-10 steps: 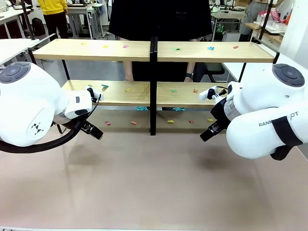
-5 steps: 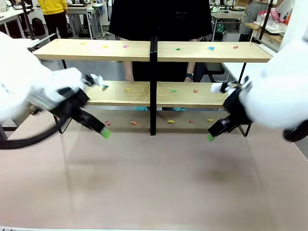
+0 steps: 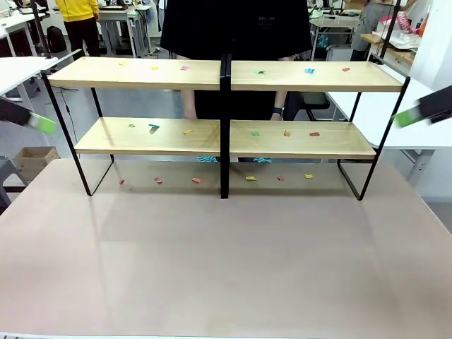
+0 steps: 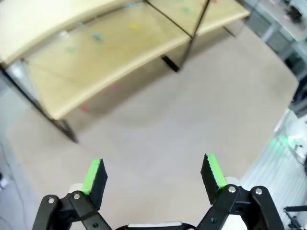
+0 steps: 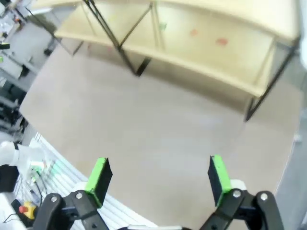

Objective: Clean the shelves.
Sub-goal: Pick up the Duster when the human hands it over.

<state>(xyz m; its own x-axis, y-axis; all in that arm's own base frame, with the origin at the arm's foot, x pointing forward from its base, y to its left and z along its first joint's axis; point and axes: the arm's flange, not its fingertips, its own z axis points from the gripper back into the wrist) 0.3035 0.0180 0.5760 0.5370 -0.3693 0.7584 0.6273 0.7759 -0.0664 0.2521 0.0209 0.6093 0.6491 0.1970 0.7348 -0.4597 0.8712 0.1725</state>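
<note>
The shelves [image 3: 205,138] stand across the far half of the table, two tiers of light wood boards on a black frame with a central post. Small coloured paper scraps [image 3: 154,128] lie scattered on all the boards. My left gripper [image 3: 34,121] is a blurred streak at the far left edge, level with the lower tier. My right gripper [image 3: 418,113] is blurred at the far right edge. In the left wrist view the left gripper [image 4: 152,175] is open and empty, high above the table, with the shelves [image 4: 110,52] ahead. The right gripper [image 5: 159,175] is likewise open and empty off to the right of the shelves [image 5: 240,57].
More scraps [image 3: 196,180] lie on the table under the rack. A person in black [image 3: 233,28] stands just behind the shelves. The brown tabletop [image 3: 226,261] stretches in front of the rack. White tables [image 3: 18,69] stand to either side.
Both arms have swung away from the front of the rack, outward and upward to the picture's edges. The grippers have stayed open and hold nothing.
</note>
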